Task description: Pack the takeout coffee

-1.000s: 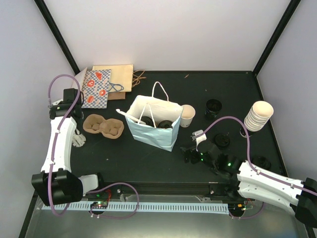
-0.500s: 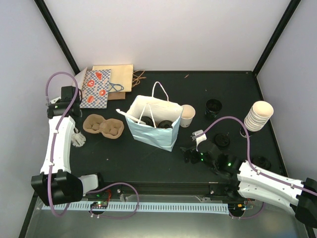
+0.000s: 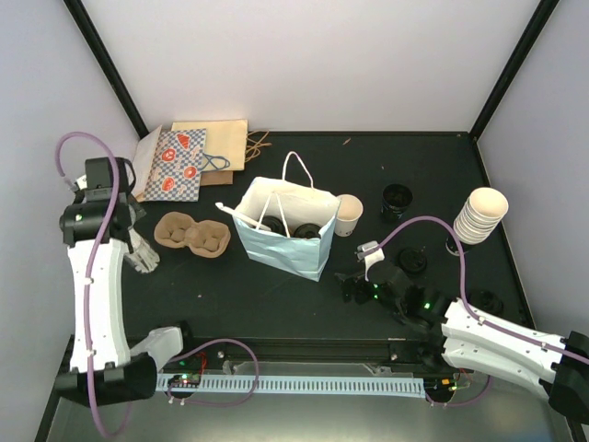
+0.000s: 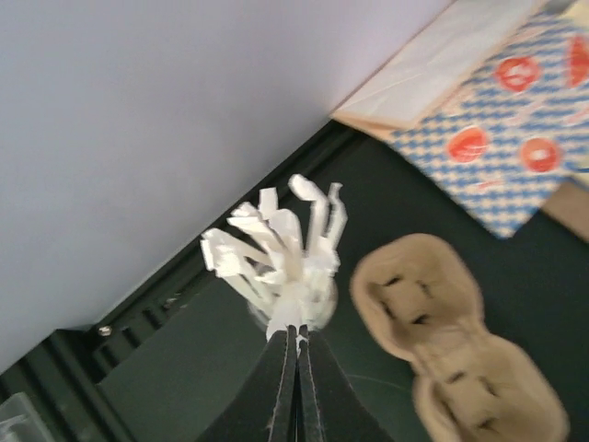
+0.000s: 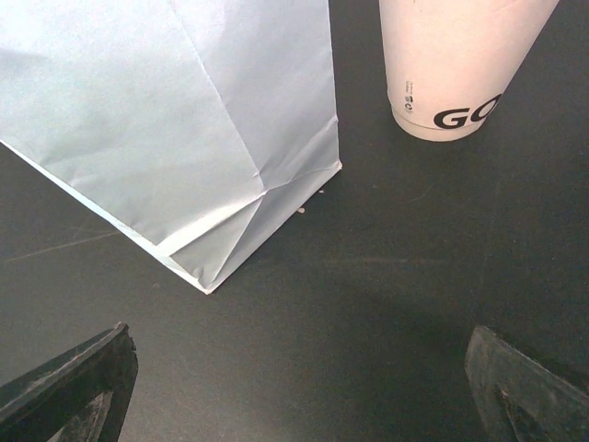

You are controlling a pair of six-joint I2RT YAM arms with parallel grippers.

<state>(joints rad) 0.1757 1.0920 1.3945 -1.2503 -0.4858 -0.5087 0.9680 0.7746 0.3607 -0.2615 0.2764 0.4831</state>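
The light blue paper bag (image 3: 281, 241) stands open mid-table, and black lids of the takeout coffee (image 3: 305, 228) show inside it. A lidless cream cup (image 3: 348, 215) stands against the bag's right side; in the right wrist view this cup (image 5: 460, 64) sits right of the bag (image 5: 175, 120). My right gripper (image 3: 354, 285) hovers in front of the bag's right corner, open and empty (image 5: 304, 405). My left gripper (image 4: 296, 333) is at the far left (image 3: 136, 247), shut on one thin white paper packet (image 4: 281, 249), left of the brown cup carrier (image 4: 442, 341).
The cup carrier (image 3: 191, 234) lies left of the bag. Patterned and brown flat bags (image 3: 184, 158) lie at the back left. A stack of cream cups (image 3: 483, 214) stands at the right, with loose black lids (image 3: 398, 198) (image 3: 411, 261) (image 3: 485, 299). The side wall is close to the left arm.
My left gripper has closed on one thin white packet, and the left arm's wrist has swung out to the left. The right arm has not moved.
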